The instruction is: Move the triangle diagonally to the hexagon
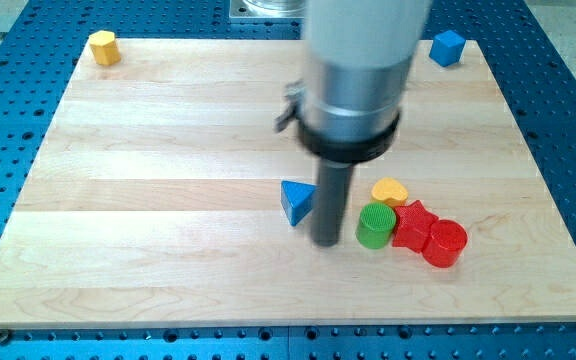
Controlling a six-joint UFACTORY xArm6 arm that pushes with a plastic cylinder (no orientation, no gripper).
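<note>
Blue triangle sits mid-board touching my tip on its right side, which suits a leftward, upward shove toward the yellow hexagon in the top-left corner; I carry no claw, only a bare rod.

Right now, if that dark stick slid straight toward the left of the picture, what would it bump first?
Most likely the blue triangle: it sits just left of my tip, nearly touching, though slightly nearer the view's top, so depth is uncertain.
</note>
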